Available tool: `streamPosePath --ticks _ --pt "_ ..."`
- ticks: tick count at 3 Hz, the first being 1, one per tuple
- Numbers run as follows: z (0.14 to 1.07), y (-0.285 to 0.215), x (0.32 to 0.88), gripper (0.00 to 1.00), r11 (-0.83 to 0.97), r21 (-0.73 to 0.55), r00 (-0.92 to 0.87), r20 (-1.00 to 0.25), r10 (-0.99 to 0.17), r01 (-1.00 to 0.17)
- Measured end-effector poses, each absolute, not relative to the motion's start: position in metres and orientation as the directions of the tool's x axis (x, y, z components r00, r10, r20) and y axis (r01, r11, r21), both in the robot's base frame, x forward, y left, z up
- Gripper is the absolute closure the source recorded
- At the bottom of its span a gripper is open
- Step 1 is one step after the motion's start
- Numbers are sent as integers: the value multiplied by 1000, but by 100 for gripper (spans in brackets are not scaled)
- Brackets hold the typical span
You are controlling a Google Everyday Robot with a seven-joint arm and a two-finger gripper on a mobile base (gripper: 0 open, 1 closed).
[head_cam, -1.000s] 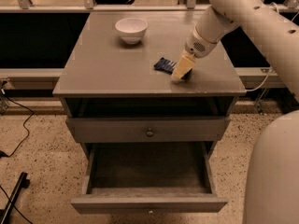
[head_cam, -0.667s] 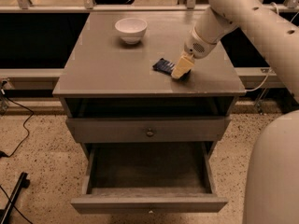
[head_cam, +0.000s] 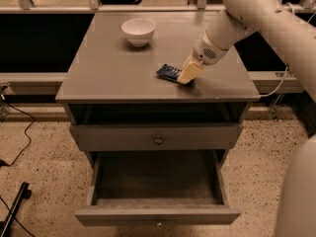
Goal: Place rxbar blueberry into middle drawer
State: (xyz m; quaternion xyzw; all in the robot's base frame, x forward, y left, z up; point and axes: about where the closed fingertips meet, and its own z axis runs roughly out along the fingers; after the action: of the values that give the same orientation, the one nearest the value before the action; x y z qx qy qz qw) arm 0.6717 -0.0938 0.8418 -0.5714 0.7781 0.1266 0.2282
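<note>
The rxbar blueberry [head_cam: 168, 72], a small dark blue bar, lies flat on the grey cabinet top [head_cam: 113, 73], right of centre. My gripper [head_cam: 187, 73] reaches down from the right and sits on the bar's right end, hiding that end. The middle drawer [head_cam: 158, 215] is the lower one. It is pulled out wide at the bottom front, and its inside looks bare. Above it, the uppermost drawer with the round brass knob [head_cam: 158, 140] is closed.
A white bowl [head_cam: 138, 31] stands at the back left of the cabinet top. An open dark slot [head_cam: 158, 113] runs under the top. My white arm [head_cam: 256, 14] crosses the upper right. A black cable [head_cam: 19, 147] and a dark bar [head_cam: 12, 214] lie on the speckled floor at left.
My gripper has shifted slightly left at the bar's right end. The bowl and both drawers have not moved.
</note>
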Motion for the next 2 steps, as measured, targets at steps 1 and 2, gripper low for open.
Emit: streamPosePath --ticks 1,2 --pt "876 -89 637 100 240 -128 -112 -617 -779 -962" --pt "902 -100 568 97 143 -272 64 -633 -772 -952"
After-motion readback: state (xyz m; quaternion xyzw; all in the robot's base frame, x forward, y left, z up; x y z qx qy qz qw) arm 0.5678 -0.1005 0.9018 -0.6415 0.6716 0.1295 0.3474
